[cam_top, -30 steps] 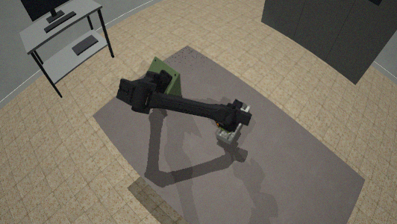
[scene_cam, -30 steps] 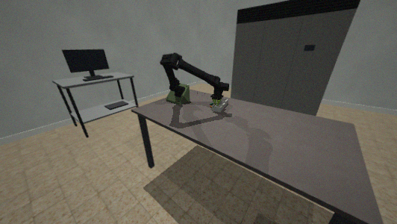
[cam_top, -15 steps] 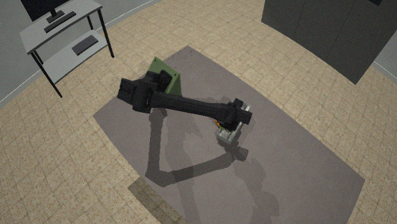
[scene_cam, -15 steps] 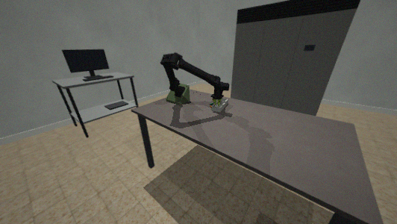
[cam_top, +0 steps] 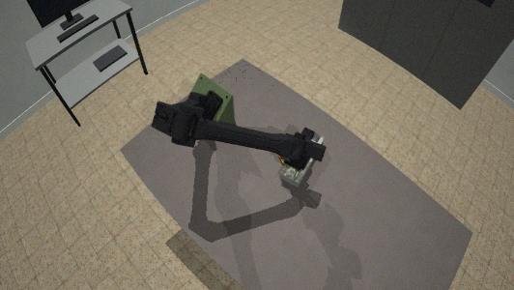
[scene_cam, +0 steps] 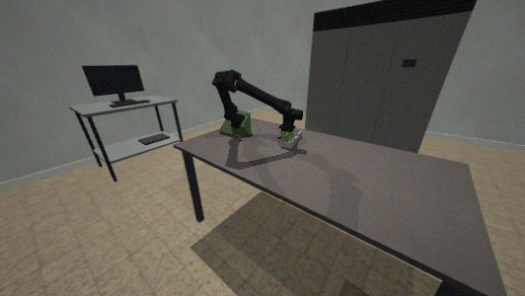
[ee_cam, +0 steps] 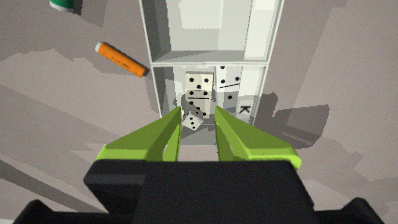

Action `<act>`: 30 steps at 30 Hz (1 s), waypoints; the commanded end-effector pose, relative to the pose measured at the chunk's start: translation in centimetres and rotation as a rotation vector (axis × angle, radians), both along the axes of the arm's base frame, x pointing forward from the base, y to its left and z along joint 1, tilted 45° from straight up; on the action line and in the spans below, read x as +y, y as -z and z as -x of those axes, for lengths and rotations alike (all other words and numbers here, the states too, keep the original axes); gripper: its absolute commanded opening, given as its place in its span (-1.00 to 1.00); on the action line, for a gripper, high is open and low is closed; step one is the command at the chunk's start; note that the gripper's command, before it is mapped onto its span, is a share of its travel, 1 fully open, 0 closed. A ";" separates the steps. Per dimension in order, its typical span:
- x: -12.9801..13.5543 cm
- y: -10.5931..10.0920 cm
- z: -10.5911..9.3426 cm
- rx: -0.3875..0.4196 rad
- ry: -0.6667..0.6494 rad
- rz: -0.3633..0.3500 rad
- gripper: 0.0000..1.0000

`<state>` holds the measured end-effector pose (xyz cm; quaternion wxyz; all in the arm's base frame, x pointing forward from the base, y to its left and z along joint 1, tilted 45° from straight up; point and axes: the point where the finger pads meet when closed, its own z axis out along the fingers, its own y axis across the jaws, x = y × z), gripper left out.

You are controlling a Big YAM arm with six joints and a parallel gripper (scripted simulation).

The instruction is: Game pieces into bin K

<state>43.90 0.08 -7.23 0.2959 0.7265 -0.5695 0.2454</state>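
Note:
A white bin with two compartments lies under my gripper (ee_cam: 197,122) in the wrist view. The near compartment (ee_cam: 207,100) bears the letter K (ee_cam: 244,108). Inside it I see two white dominoes (ee_cam: 199,92) (ee_cam: 228,82) and a small white die (ee_cam: 192,121). The die is tilted and sits just beyond my green fingertips, which stand apart and do not press on it. The far compartment (ee_cam: 212,25) looks empty. In the top view the gripper (cam_top: 295,166) hangs right over the bin (cam_top: 299,176). The bin also shows in the exterior view (scene_cam: 290,141).
An orange marker (ee_cam: 121,59) lies on the table left of the bin. A green round thing (ee_cam: 62,4) sits at the top left edge of the wrist view. The arm's green base (cam_top: 215,99) stands at the table's back edge.

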 end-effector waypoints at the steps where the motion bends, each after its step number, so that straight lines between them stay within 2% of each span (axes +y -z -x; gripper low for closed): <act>1: 0.8 -0.7 -1.1 -0.028 -0.010 -0.010 -0.40; 3: 0.8 -0.7 -1.1 -0.028 -0.010 -0.010 -0.40; 4: 2.3 -2.1 -1.8 -0.054 -0.022 -0.019 -0.40; 8: 3.8 -3.7 -2.0 -0.060 -0.021 -0.023 -0.40; 12: 4.1 -4.0 -2.0 -0.061 -0.022 -0.021 -0.40; 14: 2.3 -4.1 -2.2 -0.062 0.017 -0.019 -0.40; 16: 2.3 -4.1 -2.2 -0.062 0.017 -0.019 -0.40; 19: 4.1 -3.7 -2.0 -0.055 -0.023 -0.019 -0.40; 22: 3.2 -3.3 -2.2 -0.037 -0.013 -0.014 -0.40; 23: 4.4 -4.4 -2.3 -0.061 -0.022 -0.022 1.00; 30: 5.9 -5.9 -2.2 -0.062 -0.021 -0.026 1.00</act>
